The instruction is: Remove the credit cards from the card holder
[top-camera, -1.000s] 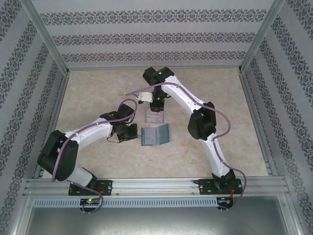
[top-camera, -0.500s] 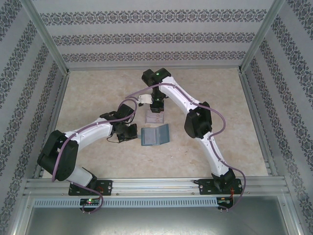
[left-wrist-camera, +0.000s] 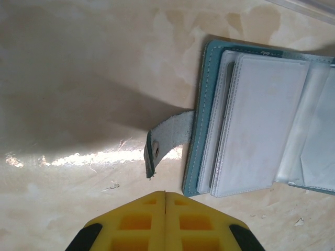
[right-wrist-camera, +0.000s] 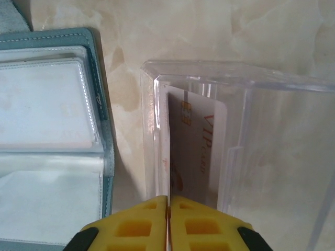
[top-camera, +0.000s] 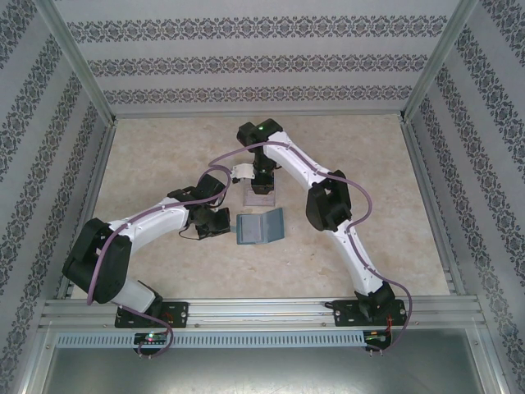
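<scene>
View from above: my right arm has folded in and come down over the last second, so my right fingers now sit low over the clear tray, which stands on the table just beyond the card holder; the card holder lies open and has not shifted; my left fingers wait just beside its left edge, as before. Left wrist: my left fingers are clenched on nothing, above bare table; the holder's strap with its snap curls toward me; the clear sleeves on top look empty, though I cannot tell about those underneath. Right wrist: my right fingers are pinched almost flat together, and the near edge of a pale credit card, red lettering and gold chip, runs straight into the seam between them, so I judge I am grasping it; the card stands on edge inside the tray, close to the wall nearest the holder; tray and holder lie just beside each other. So this card is out of the holder and down at its resting place; letting go looks like my next move, then a return for whatever remains.
</scene>
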